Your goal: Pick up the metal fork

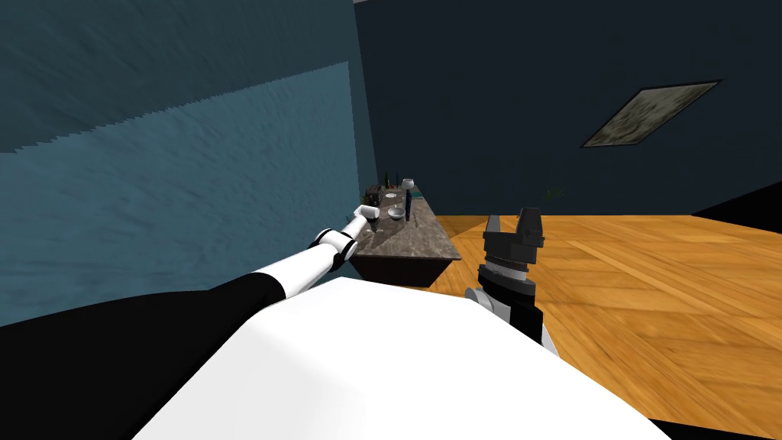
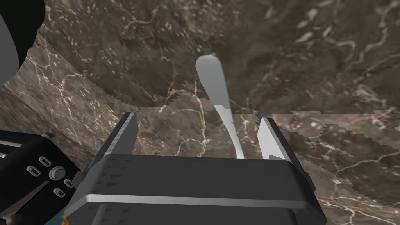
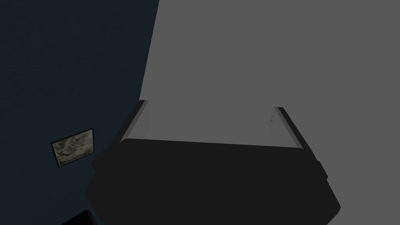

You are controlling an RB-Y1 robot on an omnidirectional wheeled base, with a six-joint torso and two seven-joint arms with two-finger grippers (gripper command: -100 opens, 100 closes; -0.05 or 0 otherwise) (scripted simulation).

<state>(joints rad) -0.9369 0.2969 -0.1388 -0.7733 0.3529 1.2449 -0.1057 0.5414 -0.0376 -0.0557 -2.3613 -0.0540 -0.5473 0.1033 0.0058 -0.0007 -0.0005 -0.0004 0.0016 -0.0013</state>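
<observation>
Left gripper (image 2: 198, 117), fingers apart, straddled fork (image 2: 218, 97); long axis ran ahead, off-centre; tines probably hidden beneath. Right gripper (image 1: 512, 216) well apart, fingers spread.

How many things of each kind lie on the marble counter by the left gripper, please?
Grey fork, at the open left gripper: 1
Black appliance with buttons and a knob: 1
Total on the marble counter: more than 2

White forearm (image 1: 305, 267), black upper arm (image 1: 137, 336); grey-fingered dark gripper (image 2: 198, 117).
</observation>
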